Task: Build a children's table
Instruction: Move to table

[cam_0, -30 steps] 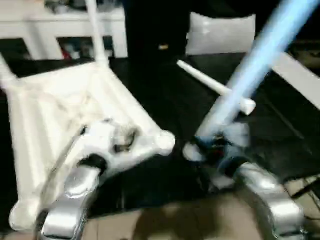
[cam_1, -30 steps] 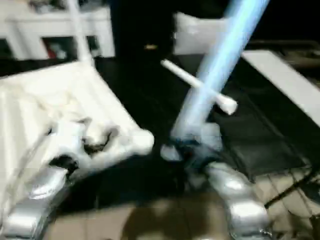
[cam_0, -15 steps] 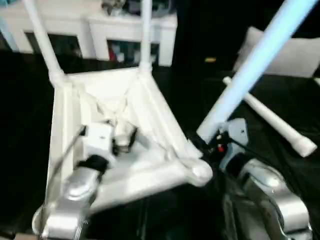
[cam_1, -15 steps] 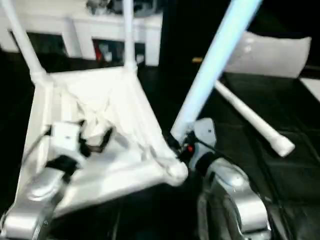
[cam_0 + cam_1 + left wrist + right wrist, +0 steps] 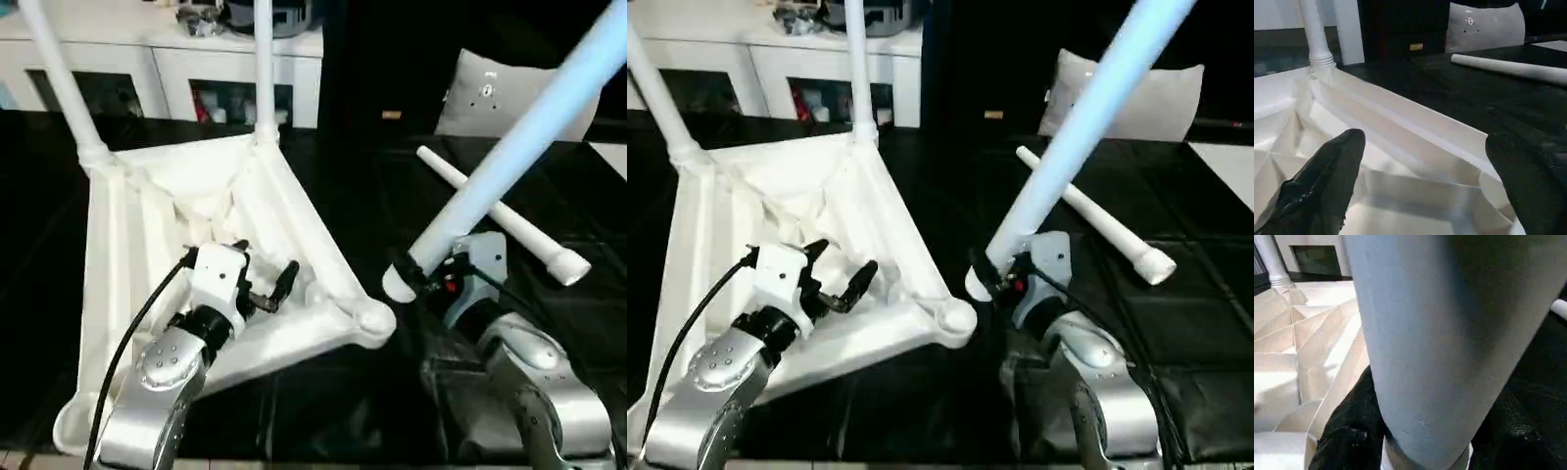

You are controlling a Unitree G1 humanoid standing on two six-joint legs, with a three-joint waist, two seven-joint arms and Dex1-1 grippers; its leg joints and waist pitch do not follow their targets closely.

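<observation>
So the white plastic rectangular tabletop [image 5: 147, 245] is lying upside down on the dark floor mat [image 5: 372, 196], ribbed underside facing up, with two white tapered tube legs [image 5: 263, 69] already standing in the far corner sockets. The near round corner socket [image 5: 372, 323] is sitting empty, and that's the interesting bit: compared with a second ago the view has swung round and settled, and the third white tube leg [image 5: 509, 147] in the right gripper [image 5: 421, 279] is still hanging with its blunt lower end just beside that socket. My guess is it's lining up for the insert, but the leg is tilting hard away to the right, so it'll need straightening first.

The right gripper's black fingers are clamping around the leg near its base. The left gripper [image 5: 263, 279] is hovering over the ribbed underside with its jaws spread wide, holding nothing.

The plastic is looking smooth and matte, with stiff triangular ribs running out to the corners. A fourth white leg [image 5: 500, 220] is lying loose on the mat behind, and a grey-white cushion [image 5: 490, 93] is sitting beyond it near a white cabinet [image 5: 176, 59].
</observation>
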